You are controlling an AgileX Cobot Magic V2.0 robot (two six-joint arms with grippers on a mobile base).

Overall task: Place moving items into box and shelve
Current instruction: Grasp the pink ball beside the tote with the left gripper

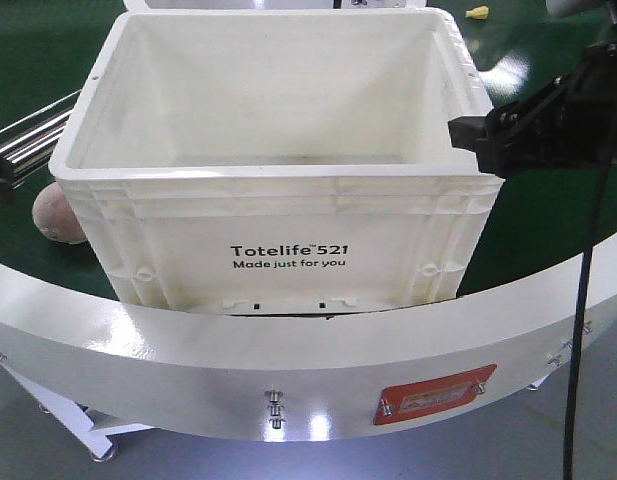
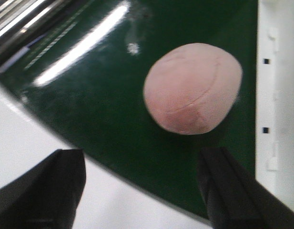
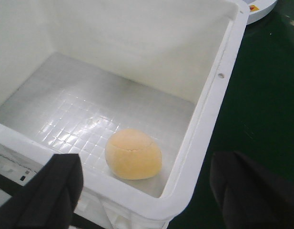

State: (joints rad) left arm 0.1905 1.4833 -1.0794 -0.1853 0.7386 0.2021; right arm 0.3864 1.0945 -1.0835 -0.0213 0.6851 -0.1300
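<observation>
Both spread: left gripper (image 2: 142, 164), right gripper (image 3: 149, 167); pink lump (image 2: 192, 88) on green surface (image 2: 89, 112); yellow lump (image 3: 133, 153) in box (image 3: 217, 88)

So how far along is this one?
Done: the yellow lump lies inside the box. In hand: the open left hand hovers by the pink lump, which sits on the green surface outside the box. Left: pink lump in, then shelving the box.
</observation>
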